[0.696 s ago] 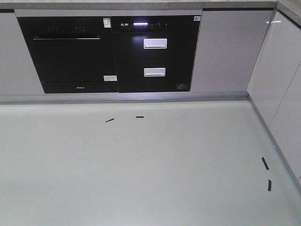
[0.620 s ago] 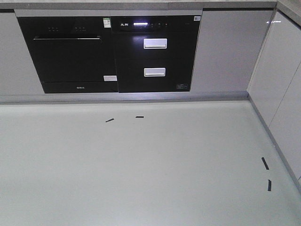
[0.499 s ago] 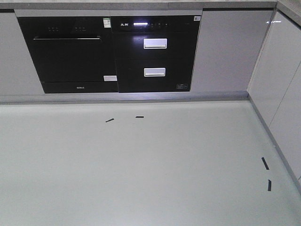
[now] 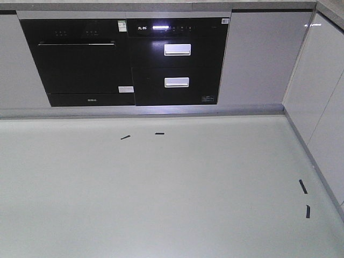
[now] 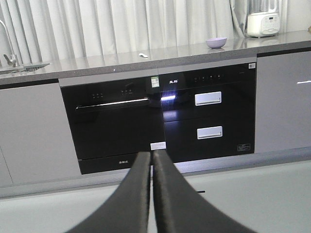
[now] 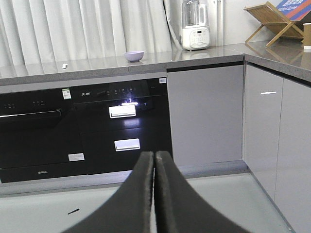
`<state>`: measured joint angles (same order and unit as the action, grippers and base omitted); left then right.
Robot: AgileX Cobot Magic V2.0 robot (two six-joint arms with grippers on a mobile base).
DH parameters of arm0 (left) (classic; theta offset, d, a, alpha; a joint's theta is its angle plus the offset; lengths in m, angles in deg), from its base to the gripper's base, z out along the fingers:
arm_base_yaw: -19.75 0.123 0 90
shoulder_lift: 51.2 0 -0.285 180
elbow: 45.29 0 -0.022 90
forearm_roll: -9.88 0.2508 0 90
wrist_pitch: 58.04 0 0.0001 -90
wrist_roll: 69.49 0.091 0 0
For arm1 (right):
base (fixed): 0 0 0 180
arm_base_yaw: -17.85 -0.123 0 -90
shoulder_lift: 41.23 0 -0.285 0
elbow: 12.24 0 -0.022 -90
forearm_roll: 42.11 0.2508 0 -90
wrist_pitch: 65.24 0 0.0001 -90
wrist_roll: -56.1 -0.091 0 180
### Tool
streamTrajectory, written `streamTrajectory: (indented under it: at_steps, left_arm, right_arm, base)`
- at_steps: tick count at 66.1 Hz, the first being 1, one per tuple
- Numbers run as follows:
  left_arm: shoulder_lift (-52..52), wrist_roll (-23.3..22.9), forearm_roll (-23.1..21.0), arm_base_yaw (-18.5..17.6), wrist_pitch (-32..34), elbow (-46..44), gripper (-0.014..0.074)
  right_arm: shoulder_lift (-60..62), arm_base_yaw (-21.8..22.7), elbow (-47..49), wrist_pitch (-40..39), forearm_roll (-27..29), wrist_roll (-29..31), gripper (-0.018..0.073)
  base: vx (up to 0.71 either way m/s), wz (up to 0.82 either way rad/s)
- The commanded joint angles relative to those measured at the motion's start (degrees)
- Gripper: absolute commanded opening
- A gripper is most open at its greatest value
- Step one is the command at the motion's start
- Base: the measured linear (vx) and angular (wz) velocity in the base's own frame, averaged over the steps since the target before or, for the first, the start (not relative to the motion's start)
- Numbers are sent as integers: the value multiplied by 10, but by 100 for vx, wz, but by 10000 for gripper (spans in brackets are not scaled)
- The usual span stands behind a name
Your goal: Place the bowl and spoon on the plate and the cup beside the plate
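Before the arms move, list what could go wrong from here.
No plate shows in any view, so the goal spot is likely a guess. The bowl sits up on the counter across the floor, so the base may bump the cabinets driving in. Both pairs of jaws are shut; unopened, they might shove the bowl.

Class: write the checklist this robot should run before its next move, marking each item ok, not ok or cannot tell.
1. Left gripper and right gripper shut, empty: ok.
2. Bowl found, upright on the countertop: ok.
3. Spoon found: cannot tell; a small pale thing left of the bowl is too small to identify.
4. Plate found: not ok, in no view.
5. Cup found: cannot tell; a brown thing is cut off by the right wrist view's edge.
6. Bowl within reach: likely not ok; floor separates robot and cabinets.
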<state>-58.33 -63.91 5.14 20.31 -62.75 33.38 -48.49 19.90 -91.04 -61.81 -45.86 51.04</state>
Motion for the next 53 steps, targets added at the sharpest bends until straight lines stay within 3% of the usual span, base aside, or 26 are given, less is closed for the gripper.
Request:
streamTrajectory:
  at_steps: [1, 53]
  left_arm:
    - [9, -5, -5, 0, 39, 17, -6]
    - [9, -5, -5, 0, 39, 17, -6]
  right_arm:
    - [8, 2, -9, -44, -2, -1, -5]
    - [8, 2, -9, -43, -2, -1, -5]
  base:
    - [0, 0]
    - [0, 0]
